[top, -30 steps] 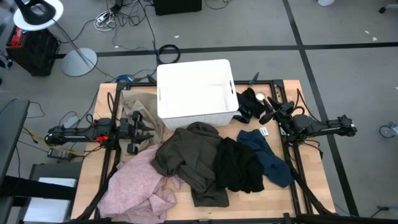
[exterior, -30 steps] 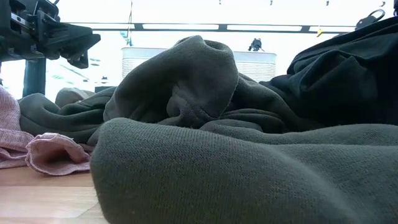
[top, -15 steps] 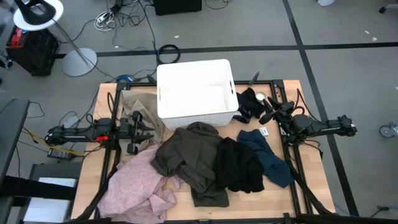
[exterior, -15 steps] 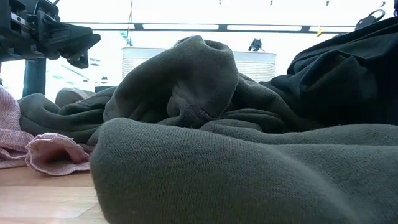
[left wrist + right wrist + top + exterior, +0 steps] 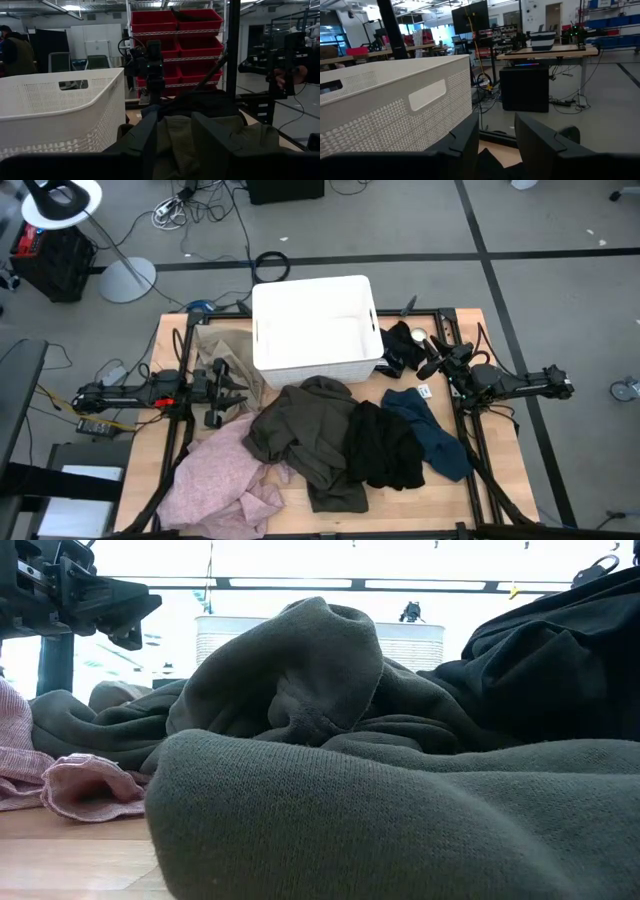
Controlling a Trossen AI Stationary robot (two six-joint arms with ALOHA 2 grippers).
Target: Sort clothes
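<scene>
Five garments lie on the wooden table. The olive green garment (image 5: 305, 430) is in the middle, overlapped on the right by the black one (image 5: 385, 445). The dark teal blue one (image 5: 435, 435) is at the right, the pale pink one (image 5: 225, 480) at the near left, and the beige tan one (image 5: 225, 345) lies left of the white bin (image 5: 315, 325). My left gripper (image 5: 235, 385) is open and hovers over the left side, pointing at the olive garment (image 5: 210, 132). My right gripper (image 5: 425, 360) is open and sits right of the bin, above a small black item (image 5: 400, 342).
The white bin (image 5: 395, 110) stands at the table's far middle, between the two grippers. Bare wood shows at the near right corner (image 5: 490, 500). In the low view the olive garment (image 5: 300, 690) fills the foreground. Red shelf bins and a person stand in the room beyond.
</scene>
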